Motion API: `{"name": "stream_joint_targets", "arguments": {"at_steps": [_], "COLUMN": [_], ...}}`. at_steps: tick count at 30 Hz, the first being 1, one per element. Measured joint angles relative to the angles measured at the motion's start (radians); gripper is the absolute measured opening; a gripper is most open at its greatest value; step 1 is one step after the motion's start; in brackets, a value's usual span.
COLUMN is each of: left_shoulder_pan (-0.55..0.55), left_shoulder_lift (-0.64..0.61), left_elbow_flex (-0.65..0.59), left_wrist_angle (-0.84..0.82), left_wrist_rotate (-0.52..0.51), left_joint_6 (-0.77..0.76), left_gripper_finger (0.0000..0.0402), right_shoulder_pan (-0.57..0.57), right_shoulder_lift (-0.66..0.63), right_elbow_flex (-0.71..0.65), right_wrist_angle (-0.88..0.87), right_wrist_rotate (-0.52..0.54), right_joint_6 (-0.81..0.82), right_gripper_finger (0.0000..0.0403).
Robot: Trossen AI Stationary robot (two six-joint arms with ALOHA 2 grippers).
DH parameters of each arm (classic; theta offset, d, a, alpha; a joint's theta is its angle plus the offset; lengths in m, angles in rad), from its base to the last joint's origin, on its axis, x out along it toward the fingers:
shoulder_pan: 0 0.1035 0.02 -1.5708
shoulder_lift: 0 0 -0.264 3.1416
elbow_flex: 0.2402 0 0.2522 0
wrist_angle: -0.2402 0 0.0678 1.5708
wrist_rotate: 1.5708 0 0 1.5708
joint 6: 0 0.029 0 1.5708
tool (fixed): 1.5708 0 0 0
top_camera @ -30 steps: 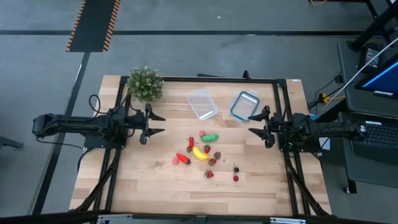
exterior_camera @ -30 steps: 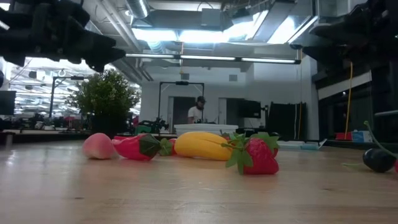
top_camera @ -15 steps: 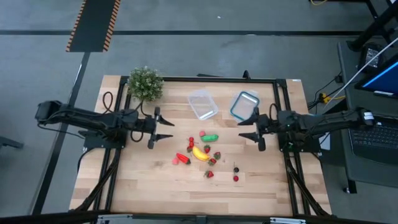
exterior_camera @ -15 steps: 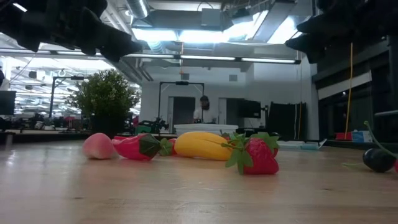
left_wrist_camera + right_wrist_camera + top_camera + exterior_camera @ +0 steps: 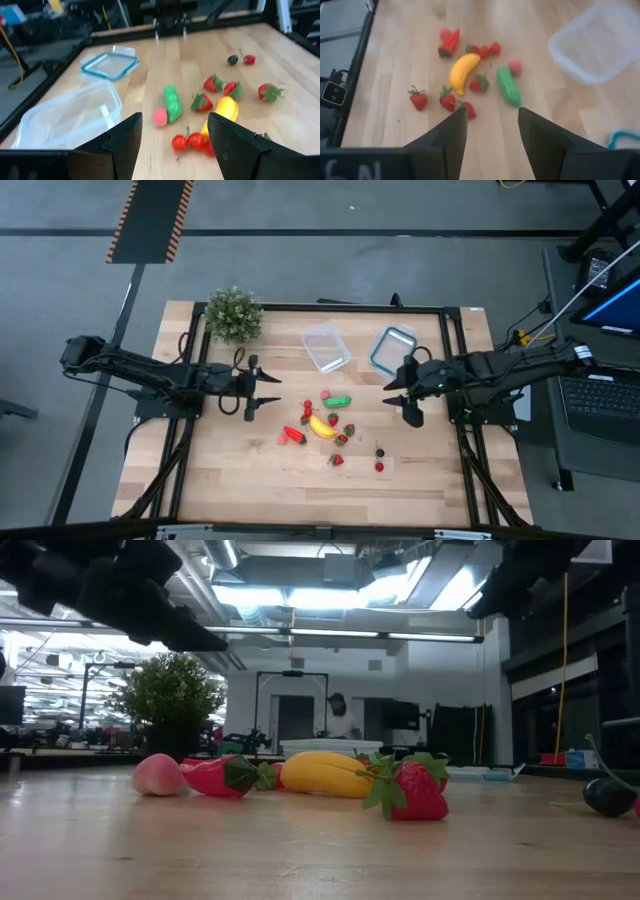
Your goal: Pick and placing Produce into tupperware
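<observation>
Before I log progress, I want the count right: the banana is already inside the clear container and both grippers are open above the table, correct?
Not quite. The banana still lies on the table among the other produce; the high view shows the clear container empty. Left gripper and right gripper are open above the table.

Robotics lab or open workshop space. A wooden table is set on a bare concrete floor marked with hazard tape. Exposed ceiling ducts, strip lighting, equipment benches and a person are seen behind; a laptop is placed alongside.
</observation>
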Motion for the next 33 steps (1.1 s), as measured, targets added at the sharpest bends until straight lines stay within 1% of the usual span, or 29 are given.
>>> {"name": "stream_joint_targets", "arguments": {"at_steps": [4, 6, 9, 12, 16, 21, 25, 33], "left_shoulder_pan": [-0.010, -0.018, -0.039, -0.064, -0.106, -0.154, -0.198, -0.246], "left_shoulder_lift": [0.025, 0.030, 0.033, 0.048, 0.095, 0.152, 0.189, 0.225], "left_elbow_flex": [0.099, 0.137, 0.155, 0.155, 0.155, 0.155, 0.156, 0.155], "left_wrist_angle": [-0.150, -0.179, -0.209, -0.205, -0.182, -0.112, -0.069, -0.040], "left_wrist_rotate": [0.003, 0.025, 0.027, 0.006, -0.076, -0.091, -0.147, -0.192], "left_joint_6": [-0.002, 0.005, -0.003, -0.010, -0.003, -0.037, -0.054, -0.083], "left_gripper_finger": [0.0220, 0.0220, 0.0220, 0.0220, 0.0220, 0.0220, 0.0220, 0.0220], "right_shoulder_pan": [0.026, 0.041, 0.068, 0.100, 0.137, 0.186, 0.241, 0.324], "right_shoulder_lift": [0.067, 0.095, 0.129, 0.157, 0.182, 0.204, 0.229, 0.331], "right_elbow_flex": [0.014, 0.017, 0.024, 0.039, 0.062, 0.090, 0.096, 0.096], "right_wrist_angle": [-0.004, -0.005, -0.014, -0.041, -0.058, -0.058, -0.057, -0.057], "right_wrist_rotate": [-0.002, -0.004, -0.006, -0.008, -0.009, -0.014, -0.016, -0.016], "right_joint_6": [0.048, 0.074, 0.131, 0.197, 0.252, 0.308, 0.361, 0.476], "right_gripper_finger": [0.0162, 0.0158, 0.0153, 0.0153, 0.0152, 0.0152, 0.0152, 0.0152]}}
